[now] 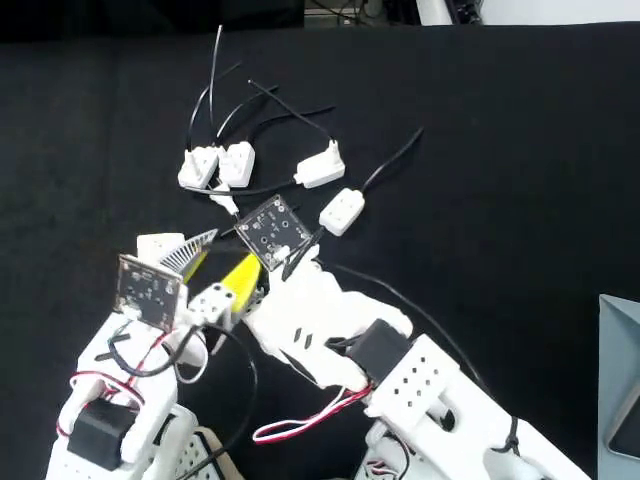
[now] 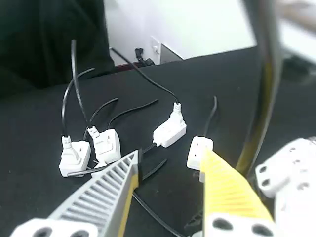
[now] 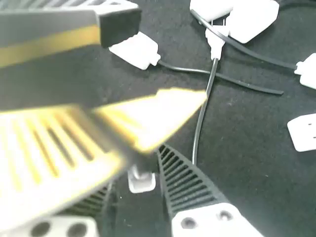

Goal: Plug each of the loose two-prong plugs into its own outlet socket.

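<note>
Ok so, black table (image 1: pixel 520 150). Most of the task stuff sits far-centre, just past both arms.

Far left there are 2 white pieces, the left block (image 1: pixel 198 167) and the second block (image 1: pixel 237 163), just beside each other. Can't tell plug vs socket on either tbh. The third block (image 1: pixel 320 165) lies to their right, tilted, apart from them.

Nearer and right of that is the socket (image 1: pixel 341 210). You can see 2 holes in its face from the left wrist cam, and nothing is plugged into it. There's also a small white piece (image 1: pixel 225 200) just near of the left pair, too tiny to say what it is. The black cords (image 3: pixel 199 118) cross each other and mostly vanish against the cloth.

The left gripper (image 2: pixel 170 162) is near-left of the pile and released. Its grey ribbed finger (image 2: pixel 106 185) and yellow finger (image 2: pixel 227 187) are spread wide with nothing in between.

The right gripper (image 1: pixel 292 260) is just near of the socket, mostly hidden under its own cam board (image 1: pixel 272 230). Released or clenched? Can't tell, since its wrist cam is all blurry close-up parts overlapping. There's a white bit (image 3: pixel 140 180) low in that view, half covered, no idea what it is.

A grey thing (image 1: pixel 620 370) on the right is cut off by the edge.
</note>
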Controlling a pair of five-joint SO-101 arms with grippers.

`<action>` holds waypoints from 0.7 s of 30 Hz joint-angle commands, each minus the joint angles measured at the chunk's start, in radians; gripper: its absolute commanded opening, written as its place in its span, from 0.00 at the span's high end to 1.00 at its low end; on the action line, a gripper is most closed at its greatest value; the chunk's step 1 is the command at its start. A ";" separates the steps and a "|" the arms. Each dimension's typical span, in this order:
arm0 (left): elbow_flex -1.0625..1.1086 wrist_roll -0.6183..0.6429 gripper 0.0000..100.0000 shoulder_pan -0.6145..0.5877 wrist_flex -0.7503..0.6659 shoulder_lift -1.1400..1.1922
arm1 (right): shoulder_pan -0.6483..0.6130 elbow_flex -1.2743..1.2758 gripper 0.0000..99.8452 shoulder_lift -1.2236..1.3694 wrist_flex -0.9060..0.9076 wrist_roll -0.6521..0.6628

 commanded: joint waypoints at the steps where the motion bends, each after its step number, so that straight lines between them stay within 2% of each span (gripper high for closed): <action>1: -0.067 -0.054 0.79 0.024 0.035 0.002 | -0.008 -0.007 0.99 -0.022 -0.014 -0.005; 6: -0.070 -0.068 0.79 -0.005 0.054 0.003 | -0.006 -0.004 0.99 -0.022 -0.014 -0.005; 15: -0.102 -0.068 0.79 -0.501 0.057 0.015 | 0.074 -0.004 0.99 -0.016 -0.020 -0.006; 18: -0.093 -0.169 0.79 -0.587 0.055 0.081 | 0.074 -0.004 0.99 -0.016 -0.020 -0.008; 21: -0.107 -0.275 0.78 -0.622 0.049 0.216 | 0.074 -0.002 0.99 -0.016 -0.020 -0.009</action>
